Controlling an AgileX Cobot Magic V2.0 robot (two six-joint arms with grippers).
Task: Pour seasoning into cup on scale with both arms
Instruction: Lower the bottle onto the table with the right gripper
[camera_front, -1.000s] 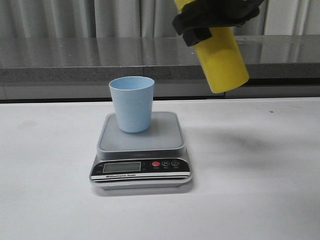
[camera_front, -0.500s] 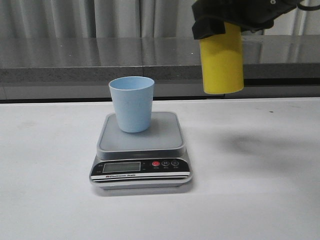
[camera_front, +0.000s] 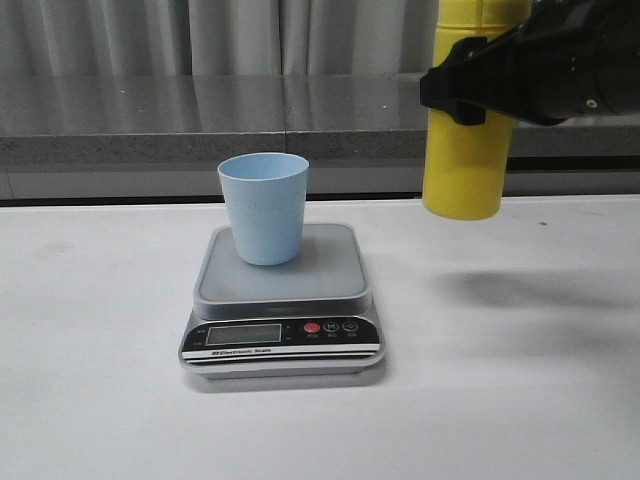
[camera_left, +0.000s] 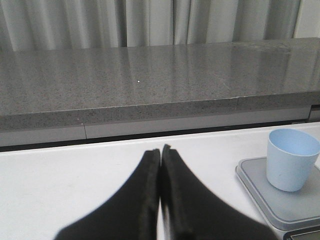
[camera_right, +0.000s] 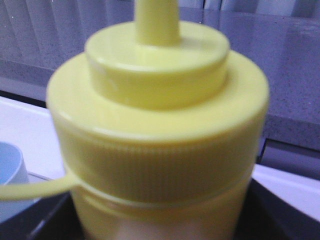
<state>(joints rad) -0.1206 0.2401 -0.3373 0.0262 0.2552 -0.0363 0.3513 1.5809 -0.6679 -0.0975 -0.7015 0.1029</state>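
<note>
— While the yellow seasoning bottle (camera_front: 466, 120) is seen at the upper right of the front view, how is it held?
— It is gripped around its upper body by the right gripper (camera_front: 470, 85), whose black fingers are closed on it. It is carried upright, clear of the white table (camera_front: 520, 380), with its base hanging in the air right of the scale (camera_front: 283, 300). Its top is cut off by the frame's upper edge.

— And where is the cup found?
— The light blue cup (camera_front: 264, 207) is set upright on the grey platform of the scale, toward the rear left part of it, left of centre in the frame. The bottle is kept apart from it, to the right.

— What is shown of the left gripper?
— In the left wrist view the left gripper (camera_left: 160, 165) is seen low in the middle of the frame, its two fingers pressed together with nothing between them. The cup (camera_left: 291, 159) and a corner of the scale (camera_left: 260, 192) are shown at the lower right.

— And in the right wrist view?
— The frame is filled by the ribbed cap of the bottle (camera_right: 157, 130) and its nozzle, slightly blurred.
</note>
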